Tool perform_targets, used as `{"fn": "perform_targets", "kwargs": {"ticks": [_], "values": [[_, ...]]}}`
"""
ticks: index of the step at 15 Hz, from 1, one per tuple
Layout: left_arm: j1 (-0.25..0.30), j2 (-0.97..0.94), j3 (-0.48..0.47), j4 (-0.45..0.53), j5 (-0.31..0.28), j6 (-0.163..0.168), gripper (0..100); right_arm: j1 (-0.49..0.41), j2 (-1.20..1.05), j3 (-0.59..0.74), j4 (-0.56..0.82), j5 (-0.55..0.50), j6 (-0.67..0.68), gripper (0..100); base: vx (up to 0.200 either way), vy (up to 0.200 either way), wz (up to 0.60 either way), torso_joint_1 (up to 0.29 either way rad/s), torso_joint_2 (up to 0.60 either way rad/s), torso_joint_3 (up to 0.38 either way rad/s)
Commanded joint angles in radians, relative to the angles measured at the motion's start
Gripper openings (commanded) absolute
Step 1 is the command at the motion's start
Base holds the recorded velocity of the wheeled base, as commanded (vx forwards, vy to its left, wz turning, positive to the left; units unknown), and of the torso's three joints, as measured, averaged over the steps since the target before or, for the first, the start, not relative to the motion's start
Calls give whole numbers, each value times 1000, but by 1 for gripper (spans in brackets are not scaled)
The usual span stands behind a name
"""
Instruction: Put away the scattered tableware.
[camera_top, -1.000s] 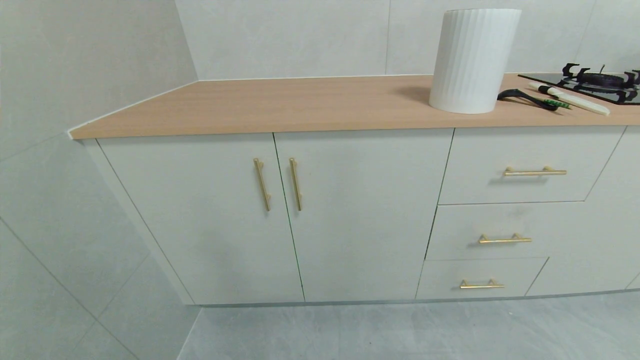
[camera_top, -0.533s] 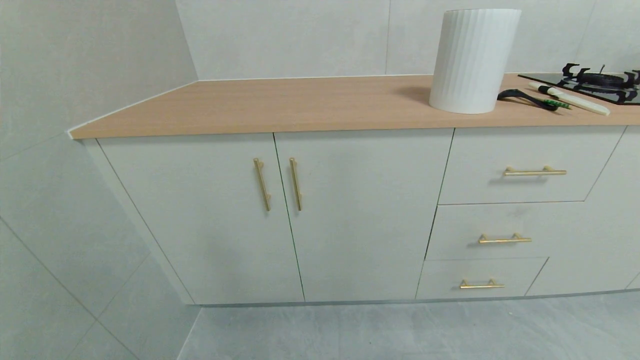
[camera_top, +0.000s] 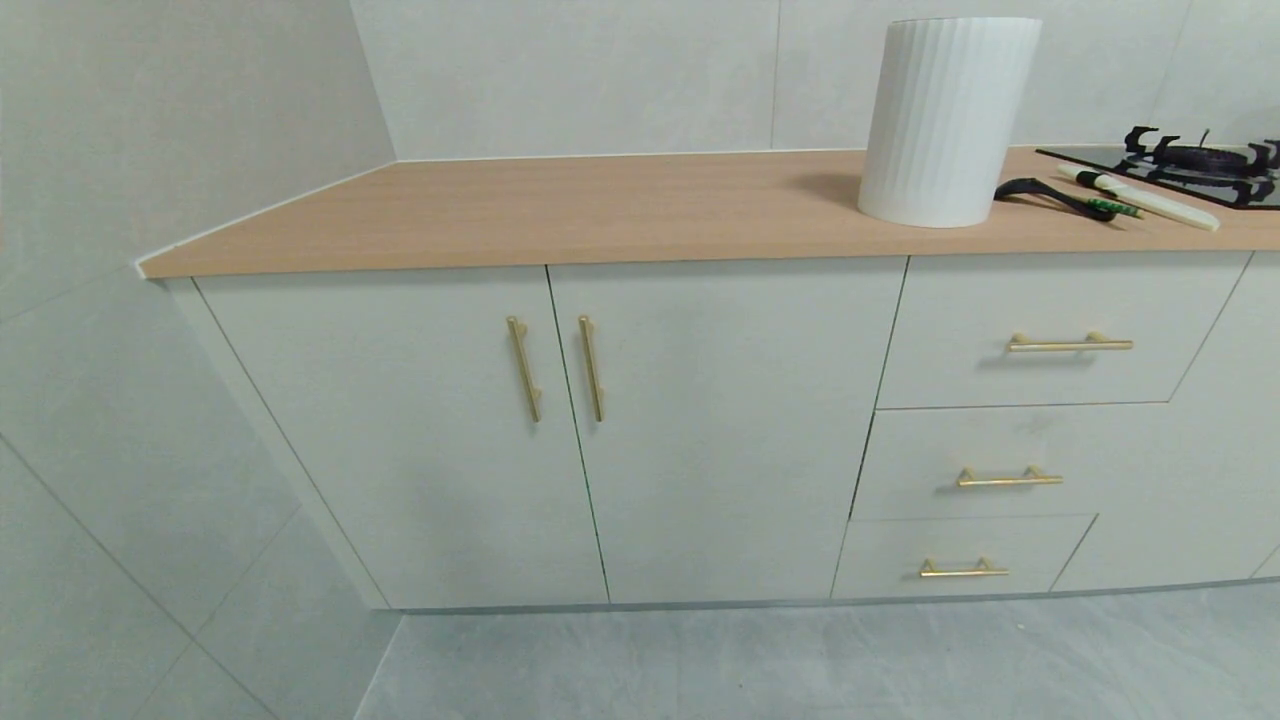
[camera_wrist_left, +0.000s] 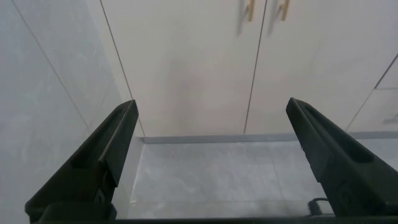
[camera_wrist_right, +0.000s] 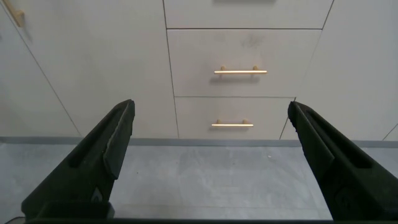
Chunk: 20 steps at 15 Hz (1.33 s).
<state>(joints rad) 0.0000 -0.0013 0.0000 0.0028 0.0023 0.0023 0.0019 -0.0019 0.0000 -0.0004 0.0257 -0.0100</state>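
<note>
Left wrist view: the left hand (camera_wrist_left: 211, 107) is spread wide with nothing between its dark fingers. It hangs low over the grey floor (camera_wrist_left: 217, 177), facing the base of the pale cabinet doors (camera_wrist_left: 186, 68). The right hand (camera_wrist_right: 211, 107) is just as wide apart and holds nothing. It is also low, in front of the two lower drawers (camera_wrist_right: 242, 56), each of which has a slim gold handle (camera_wrist_right: 240, 71).

From the head camera, the wooden worktop (camera_top: 550, 210) runs above the doors and drawers, all of which are closed. The scattered tableware lies at the worktop's far right. A black spoon (camera_top: 1045, 192) lies with its bowl just beside the foot of a tall white ribbed container (camera_top: 945, 120). A thin green utensil (camera_top: 1115, 208) sits against the spoon's handle. A long cream utensil (camera_top: 1150, 200) lies slantwise just right of them, along the near edge of the black hob (camera_top: 1195, 160). The container stands upright.
</note>
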Motion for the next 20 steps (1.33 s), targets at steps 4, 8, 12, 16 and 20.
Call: {"fn": "perform_targets", "kwargs": {"ticks": [4, 8, 12, 16, 20], "values": [[0, 1, 0, 0, 2, -2, 100, 1, 2, 0, 0, 6, -1, 100, 0, -100, 0, 0, 1, 1], [0, 1, 0, 0, 2, -5, 100, 1, 2, 0, 0, 6, -1, 100, 0, -200, 0, 5, 1, 0], [0, 1, 0, 0, 4, -5, 100, 1, 2, 0, 0, 6, 1, 100, 0, -200, 0, 1, 1, 1], [0, 1, 0, 0, 2, -5, 100, 1, 2, 0, 0, 8, -1, 100, 0, -200, 0, 5, 6, 5], [0, 1, 0, 0, 2, -5, 100, 1, 2, 0, 0, 6, -1, 100, 0, -150, 0, 1, 3, 3]]}}
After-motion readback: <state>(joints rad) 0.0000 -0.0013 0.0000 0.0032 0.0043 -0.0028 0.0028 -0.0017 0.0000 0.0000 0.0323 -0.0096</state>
